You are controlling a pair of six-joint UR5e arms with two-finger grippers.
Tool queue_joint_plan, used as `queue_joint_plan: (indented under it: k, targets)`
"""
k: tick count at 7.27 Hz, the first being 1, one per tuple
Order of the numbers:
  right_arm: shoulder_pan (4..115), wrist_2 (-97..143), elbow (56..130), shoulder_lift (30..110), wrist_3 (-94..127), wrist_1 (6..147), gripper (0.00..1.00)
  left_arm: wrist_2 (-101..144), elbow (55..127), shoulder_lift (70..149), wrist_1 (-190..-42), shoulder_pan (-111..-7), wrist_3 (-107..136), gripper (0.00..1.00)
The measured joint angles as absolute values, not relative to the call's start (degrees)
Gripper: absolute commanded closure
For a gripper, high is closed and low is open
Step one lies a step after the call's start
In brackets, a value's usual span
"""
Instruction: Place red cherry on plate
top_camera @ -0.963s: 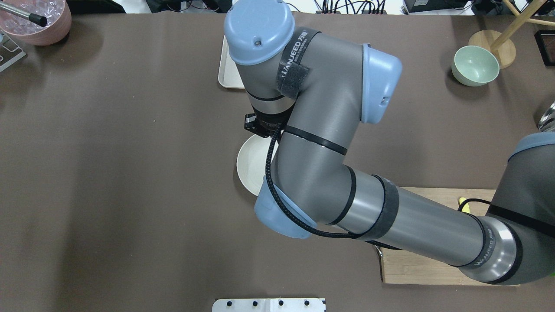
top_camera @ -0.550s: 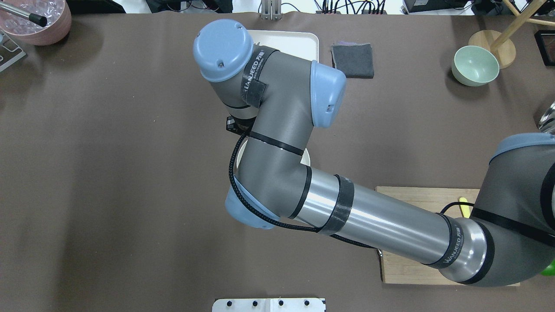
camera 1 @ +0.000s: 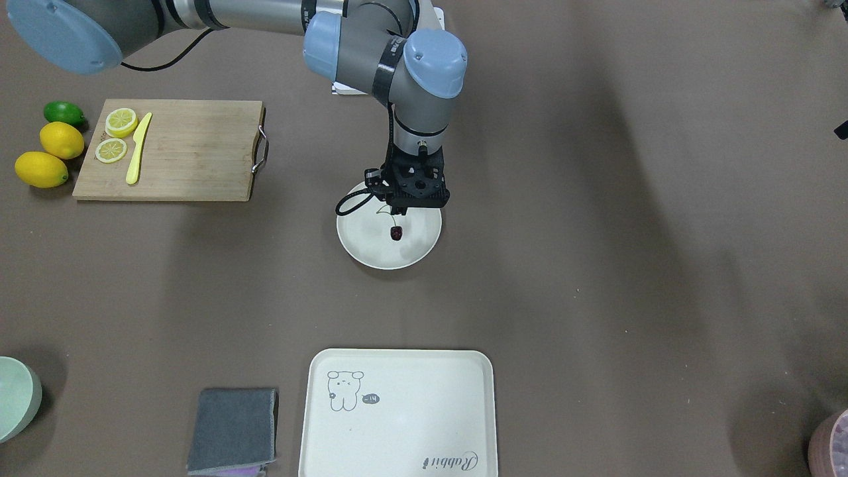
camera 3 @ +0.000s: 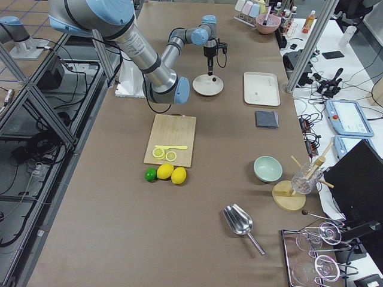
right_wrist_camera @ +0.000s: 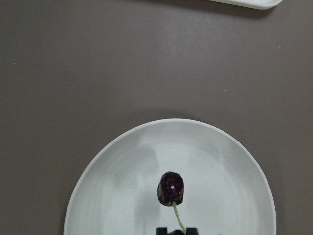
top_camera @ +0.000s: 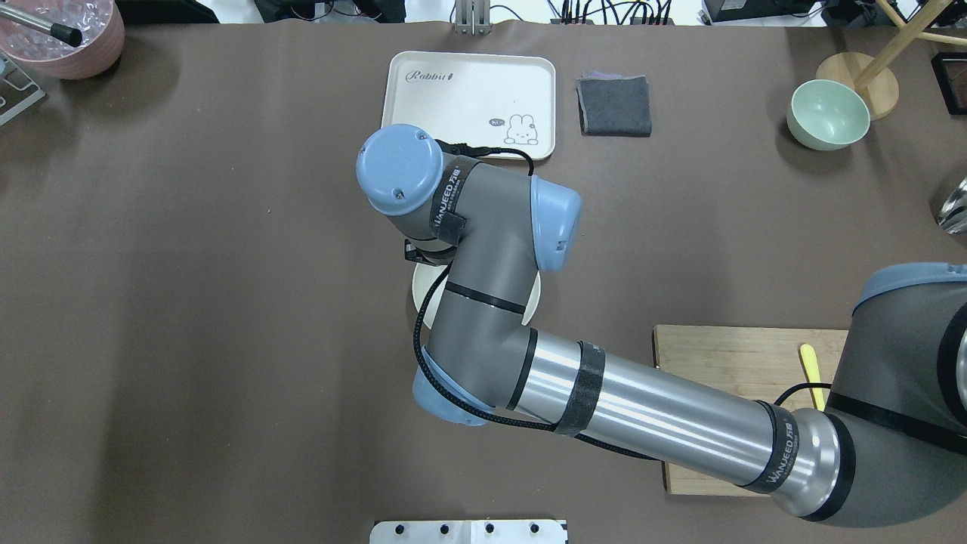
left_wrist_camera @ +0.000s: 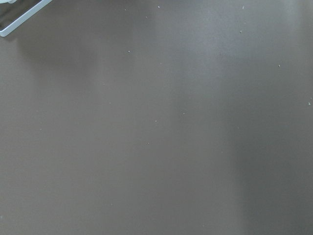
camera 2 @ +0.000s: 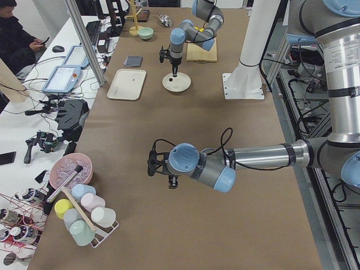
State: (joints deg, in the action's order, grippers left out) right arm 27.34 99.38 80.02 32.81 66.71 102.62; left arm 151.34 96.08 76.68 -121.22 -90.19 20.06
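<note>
A dark red cherry [right_wrist_camera: 170, 188] with a thin stem shows against the round cream-white plate [right_wrist_camera: 117, 191]. My right gripper [right_wrist_camera: 176, 231] is shut on a second cherry, with only its tips showing at the bottom edge of the right wrist view. From the front, the right gripper [camera 1: 399, 213] points straight down over the plate [camera 1: 368, 248], the first cherry [camera 1: 396, 233] below it. I cannot tell whether the first cherry touches the plate. From overhead, the arm covers most of the plate [top_camera: 421, 296]. The left gripper [camera 2: 169, 171] hovers over bare table; whether it is open or shut I cannot tell.
A cream tray with a drawing [camera 1: 411, 417] and a grey cloth [camera 1: 232, 429] lie beyond the plate. A cutting board [camera 1: 192, 159] carries lemon slices and a yellow knife, with lemons [camera 1: 41, 169] beside it. A green bowl [top_camera: 827, 113] stands far right.
The right arm's wrist has come down lower over the plate. The tray and the cloth are uncovered.
</note>
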Motion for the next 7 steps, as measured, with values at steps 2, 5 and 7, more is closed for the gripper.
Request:
queue_joint_plan:
  k: [2, 5, 7]
  targets:
    - [26.3, 98.3, 80.1, 34.2, 66.7, 101.4, 0.89, 151.3, 95.9, 76.6, -121.3, -90.3, 19.9, 0.02]
    - [25.5, 97.4, 80.5, 36.0, 66.9, 98.9, 0.01, 151.3, 95.9, 76.4, -121.3, -90.5, 19.7, 0.02]
    - [25.2, 96.9, 81.5, 36.1, 67.9, 98.8, 0.0, 151.3, 96.1, 76.2, -121.3, -90.6, 19.7, 0.02]
